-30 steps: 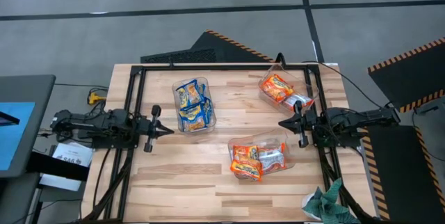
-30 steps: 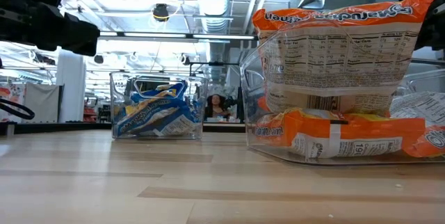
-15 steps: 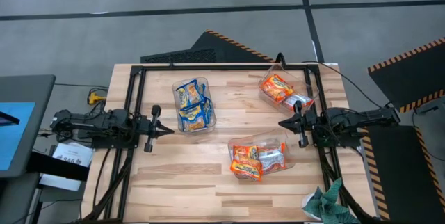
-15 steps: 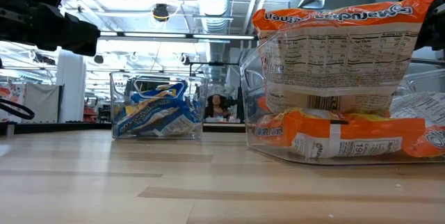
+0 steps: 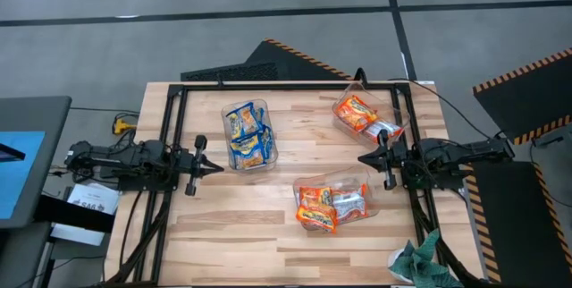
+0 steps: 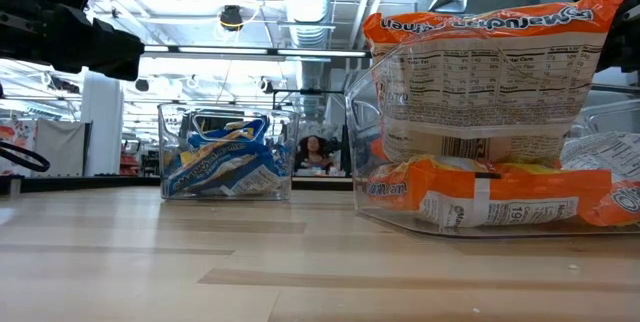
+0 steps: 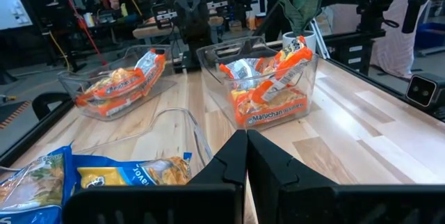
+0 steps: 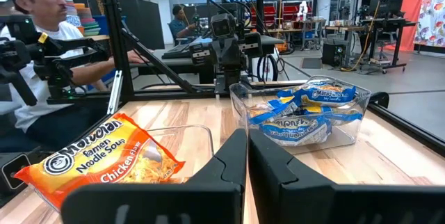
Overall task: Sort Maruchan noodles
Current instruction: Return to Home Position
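Observation:
The noodle packets lie sorted in three clear bins. Yellow-and-blue packets (image 5: 247, 134) fill the bin at the table's middle left. Orange-red packets (image 5: 357, 114) sit in the far right bin. Orange and silver-white packets (image 5: 331, 204) lie in the near bin, which looms large in the low view (image 6: 490, 112). My left gripper (image 5: 214, 168) hovers shut just left of the blue bin, pointing right, and holds nothing. My right gripper (image 5: 365, 158) hovers shut between the two right bins, pointing left, also holding nothing.
A black frame (image 5: 286, 85) runs along the table's far edge and down both sides. A green potted plant stands at the near right corner. Bare wood lies at the near left (image 5: 223, 234). People sit in the room beyond the table (image 8: 42, 57).

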